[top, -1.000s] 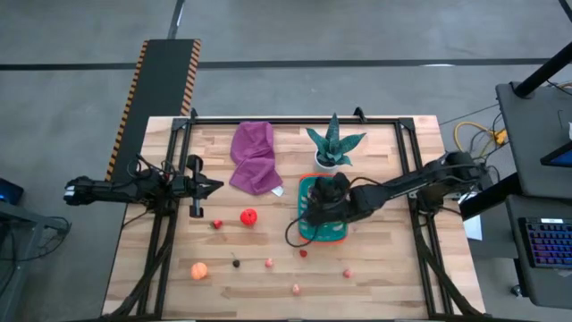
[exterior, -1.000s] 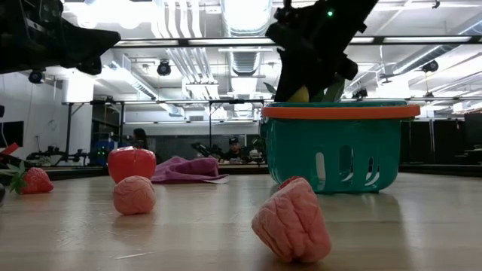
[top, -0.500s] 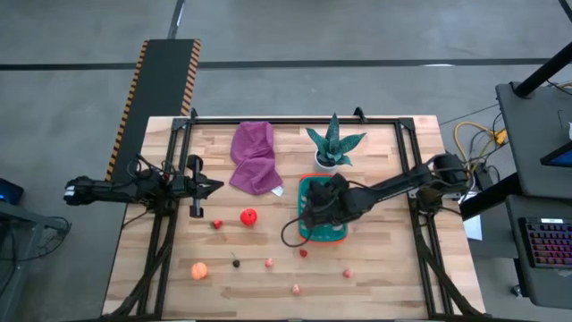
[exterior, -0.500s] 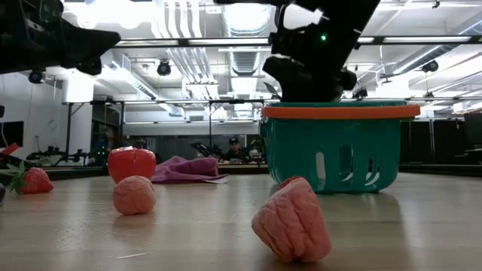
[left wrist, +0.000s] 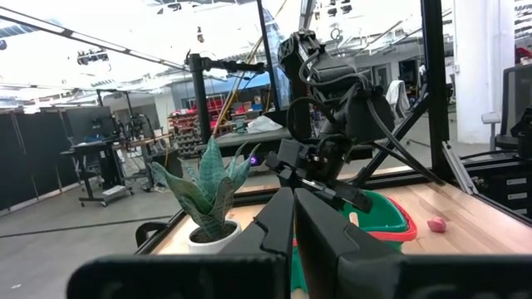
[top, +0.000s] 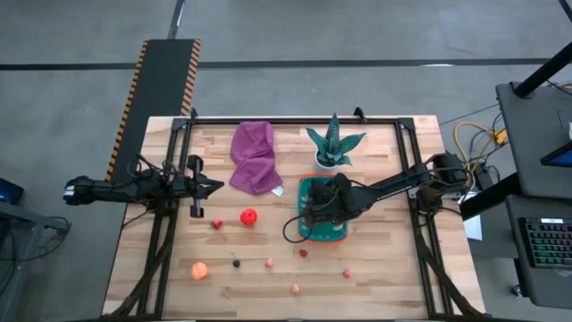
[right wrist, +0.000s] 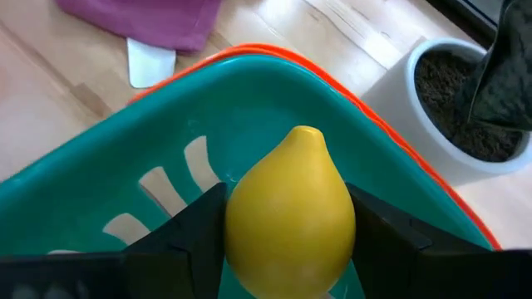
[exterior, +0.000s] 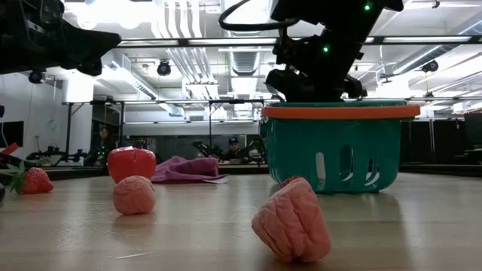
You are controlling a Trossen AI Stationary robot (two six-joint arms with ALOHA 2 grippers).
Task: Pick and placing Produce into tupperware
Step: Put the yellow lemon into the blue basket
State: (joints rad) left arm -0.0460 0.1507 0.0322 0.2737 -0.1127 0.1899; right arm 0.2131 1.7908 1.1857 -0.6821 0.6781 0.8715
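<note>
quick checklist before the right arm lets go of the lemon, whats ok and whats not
1. Lemon held between the right pincer fingers: ok.
2. Right pincer over the teal basket, inside its orange rim: ok, teal wall shows behind the lemon in the right wrist view.
3. Lemon low enough for a gentle drop: cannot tell, the basket floor is hidden.
4. Plant pot clear of the pincer: ok, it stands outside the rim.
5. Left pincer out of the way: ok, shut and parked at the table's left side, by the purple cloth.
6. Produce left on the table: not ok, the orange ball and red fruit remain.
</note>
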